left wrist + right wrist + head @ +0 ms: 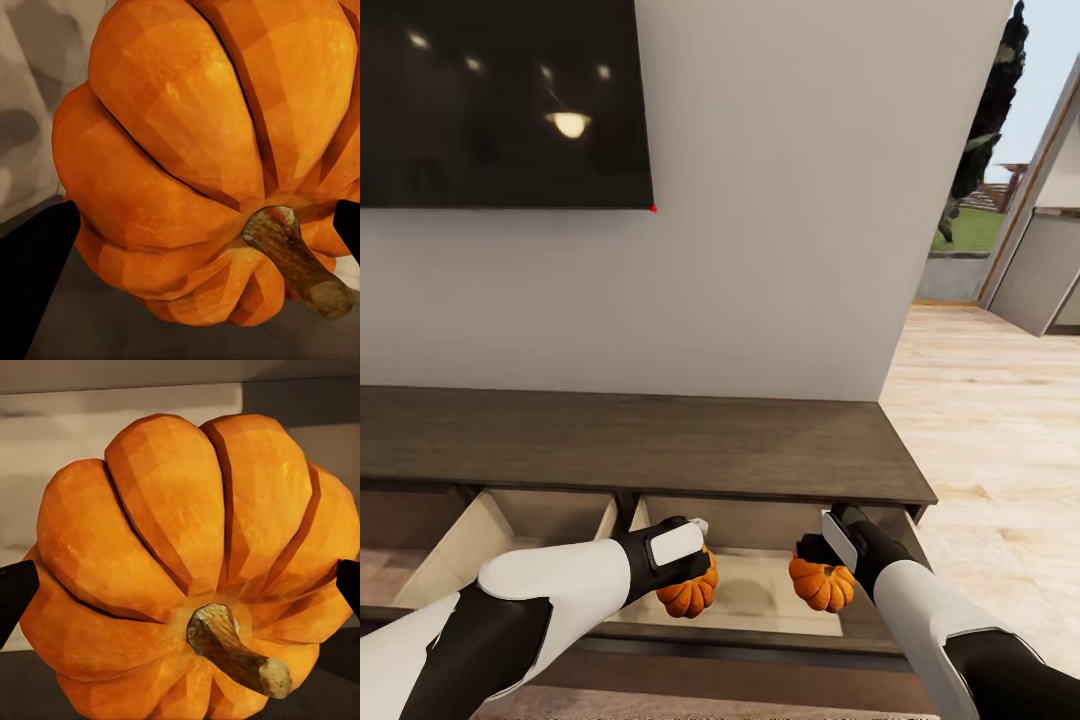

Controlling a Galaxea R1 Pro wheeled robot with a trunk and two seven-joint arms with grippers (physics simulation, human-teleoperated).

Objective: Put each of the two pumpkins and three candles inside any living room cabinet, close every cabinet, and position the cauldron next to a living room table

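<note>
Two pumpkins in play, both over the open right-hand drawer of the long dark brown cabinet. Left gripper clamped on one pumpkin, black fingertips pressed against its ribbed sides, stem poking toward the wrist camera. Right gripper gripping the other pumpkin the same way, stem up close. Left-hand drawer pulled open too. Dark TV screen up on the pale wall.
</note>
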